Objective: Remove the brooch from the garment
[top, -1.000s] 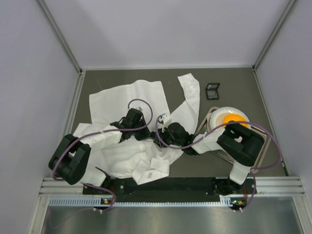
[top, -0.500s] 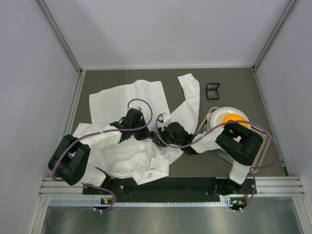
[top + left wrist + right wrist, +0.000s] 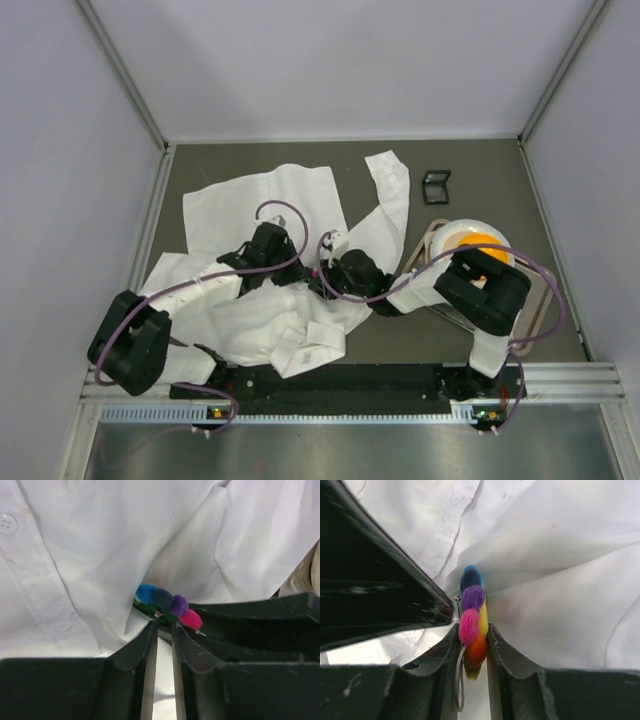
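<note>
Right wrist view has the brooch (image 3: pixel 472 622) standing on edge against the garment (image 3: pixel 560 580), its blue, purple, pink, yellow and orange petals in a row. The right pincer (image 3: pixel 472 628) is closed on its lower end, pressed to each side of the pink and orange petals. A thin grey loop (image 3: pixel 457 680) hangs down from the brooch inside that grip. Left wrist view shows the same brooch (image 3: pixel 167 605) from the other side, tucked in a fold of the white shirt cloth near a placket (image 3: pixel 35 580) with buttons. The left pincer (image 3: pixel 163 625) has its tips right under the brooch's green backing, jaws only a narrow slit apart, with nothing visibly clamped in that slit. Top external view places both pincers tip to tip over the middle of the crumpled garment (image 3: pixel 250 200), which sprawls across the dark bench (image 3: pixel 480 170). To the right sit a small black box (image 3: pixel 436 186), apart from the cloth, and a white dish (image 3: pixel 470 238) with an orange centre, partly behind the right arm
</note>
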`<action>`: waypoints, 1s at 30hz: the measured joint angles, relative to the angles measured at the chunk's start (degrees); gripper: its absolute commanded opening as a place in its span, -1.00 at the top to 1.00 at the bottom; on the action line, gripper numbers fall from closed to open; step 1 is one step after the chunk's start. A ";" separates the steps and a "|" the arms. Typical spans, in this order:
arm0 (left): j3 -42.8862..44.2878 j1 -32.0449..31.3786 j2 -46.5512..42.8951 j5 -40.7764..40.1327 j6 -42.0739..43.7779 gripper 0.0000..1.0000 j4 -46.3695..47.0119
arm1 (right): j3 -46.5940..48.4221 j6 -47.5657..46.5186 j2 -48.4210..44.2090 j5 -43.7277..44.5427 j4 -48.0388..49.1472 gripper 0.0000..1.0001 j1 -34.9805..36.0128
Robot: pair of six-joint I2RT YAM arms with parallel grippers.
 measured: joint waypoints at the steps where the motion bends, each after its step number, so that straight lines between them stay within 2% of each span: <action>1: 0.00 0.02 -1.18 -0.57 0.37 0.25 -0.42 | 0.11 0.04 0.17 0.07 0.07 1.00 0.00; 3: 0.00 0.07 -3.72 -1.38 1.20 0.06 -0.87 | 0.09 0.48 0.66 -0.13 0.35 1.00 -0.33; 9: -3.26 1.38 -13.49 -2.69 1.88 -0.25 2.45 | -1.01 1.92 1.11 -1.68 2.97 1.00 -1.18; 14: -12.00 3.41 -16.83 0.70 1.49 -0.29 8.98 | -2.89 3.06 1.84 -4.26 7.28 1.00 -2.29; 18: -12.85 4.24 -14.80 3.13 2.27 -0.38 11.17 | -3.50 3.39 1.88 -5.90 8.50 1.00 -2.89; 25: -15.08 7.80 -10.71 10.27 2.58 -0.26 20.65 | -4.63 3.43 2.12 -8.63 11.02 1.00 -3.23; 28: -17.81 10.23 -10.69 12.85 2.08 -0.24 24.06 | -4.83 3.74 2.23 -9.51 11.80 1.00 -3.43; 30: -18.93 10.54 -10.69 14.27 1.92 -0.31 25.68 | -5.16 4.00 2.32 -10.10 12.72 1.00 -3.50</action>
